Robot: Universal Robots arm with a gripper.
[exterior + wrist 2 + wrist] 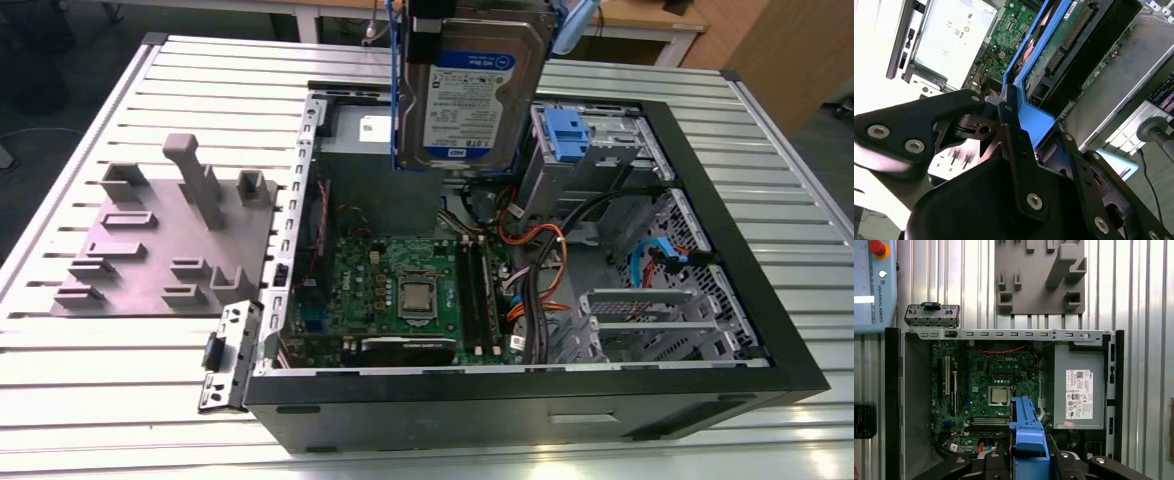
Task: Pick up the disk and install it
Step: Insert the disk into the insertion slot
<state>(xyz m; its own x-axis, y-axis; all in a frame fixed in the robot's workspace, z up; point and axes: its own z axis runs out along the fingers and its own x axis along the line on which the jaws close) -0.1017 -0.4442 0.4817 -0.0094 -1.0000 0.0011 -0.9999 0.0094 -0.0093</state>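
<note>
Exterior view oblique above computer case [534, 400], first wrist view straight down on its motherboard [989, 372], second wrist view close behind jaws.

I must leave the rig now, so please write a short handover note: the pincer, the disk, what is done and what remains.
Pincer: shut on the disk, gripping its blue bracket.
Disk: in the air, hanging upright above the open computer case, label facing the exterior view.
Done: the pick-up.
Left: the install; the disk is not yet seated in the case.
</note>
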